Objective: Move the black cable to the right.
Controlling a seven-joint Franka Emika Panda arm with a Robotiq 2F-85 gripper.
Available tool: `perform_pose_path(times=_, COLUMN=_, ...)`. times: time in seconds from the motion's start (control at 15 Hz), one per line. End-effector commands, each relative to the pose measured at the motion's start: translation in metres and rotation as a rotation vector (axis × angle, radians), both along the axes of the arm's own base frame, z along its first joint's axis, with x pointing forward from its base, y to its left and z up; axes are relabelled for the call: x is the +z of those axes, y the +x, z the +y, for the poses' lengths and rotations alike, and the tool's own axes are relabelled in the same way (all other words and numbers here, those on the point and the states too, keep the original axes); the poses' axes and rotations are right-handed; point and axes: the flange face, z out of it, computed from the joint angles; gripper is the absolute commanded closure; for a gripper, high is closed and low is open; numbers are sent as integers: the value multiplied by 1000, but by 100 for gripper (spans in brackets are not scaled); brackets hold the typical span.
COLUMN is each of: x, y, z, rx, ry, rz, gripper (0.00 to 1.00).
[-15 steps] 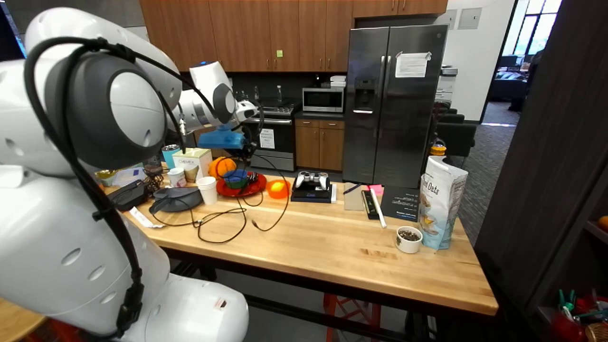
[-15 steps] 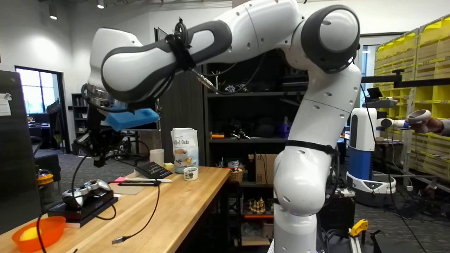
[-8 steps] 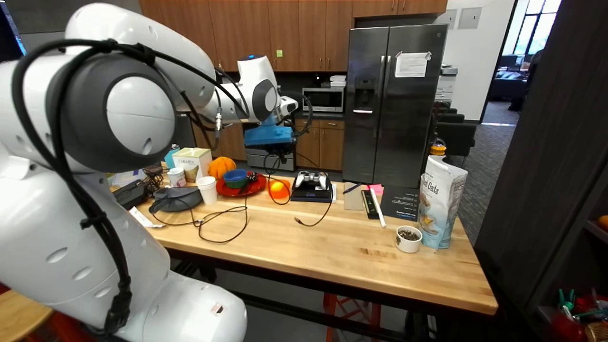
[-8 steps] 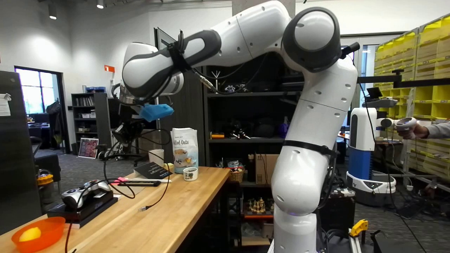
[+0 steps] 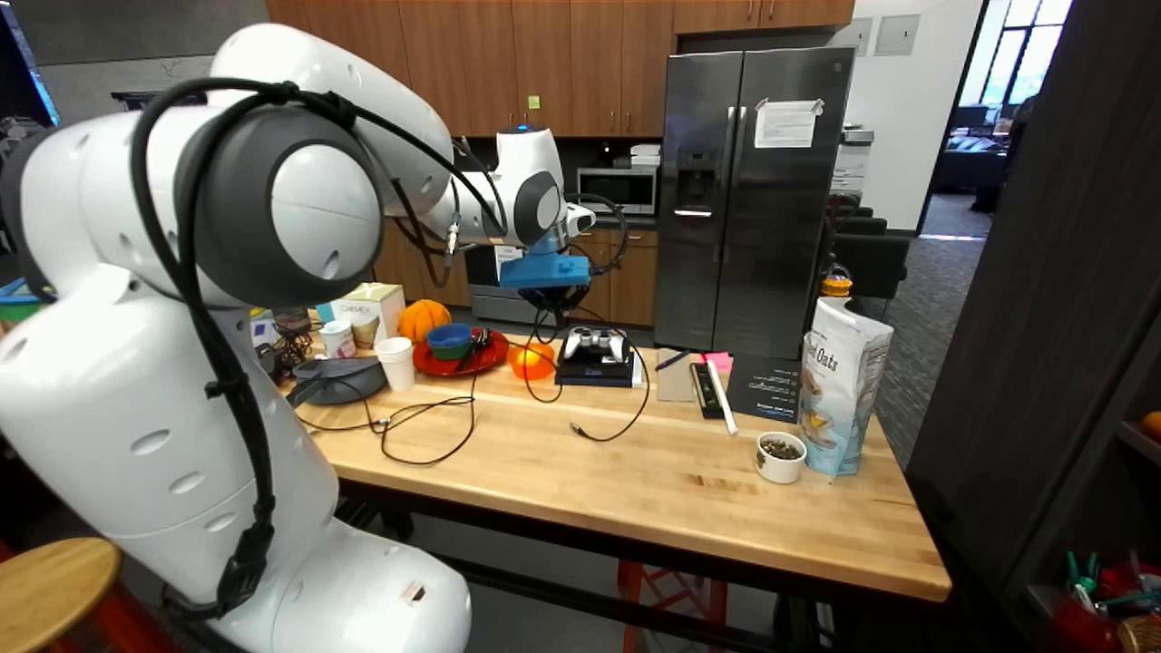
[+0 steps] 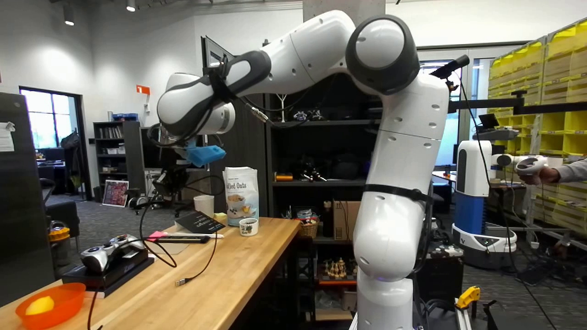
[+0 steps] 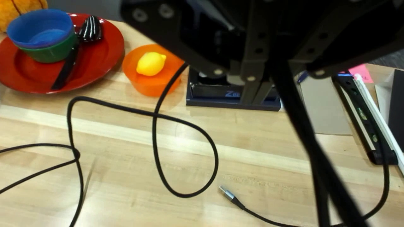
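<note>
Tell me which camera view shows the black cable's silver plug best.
The wrist view: the silver plug on the black cable is largest there, with nothing in front of it, its bright tip distinct. Both exterior views show it too, at the cable's free end, only smaller with less detail.

Lab kitchen, fridge [image 5: 771,236], microwave [image 5: 621,187], robot arm [image 6: 403,158], yellow bins [image 6: 552,118]

Arched arm [image 6: 312,52], downward jaws together.
</note>
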Motion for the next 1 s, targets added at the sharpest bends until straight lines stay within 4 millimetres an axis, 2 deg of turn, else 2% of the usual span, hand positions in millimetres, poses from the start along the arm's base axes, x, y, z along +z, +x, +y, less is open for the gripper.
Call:
perform_pose_path(times=0.0, x=1, y=9, z=-23, rx=-39, ry=-50, rz=12, gripper=100)
perform_pose_path(times=0.33, x=-5, y=10, z=-56, rx=-89, ry=-84, rz=29, gripper=100)
perform_pose_path(times=0.73, x=-29, y=13, z=-99, rx=-157, ry=-123, rz=57, gripper=100)
perform_pose_path(times=0.93, x=-45, y=15, z=-129, rx=-205, ry=-152, rz=74, gripper=100)
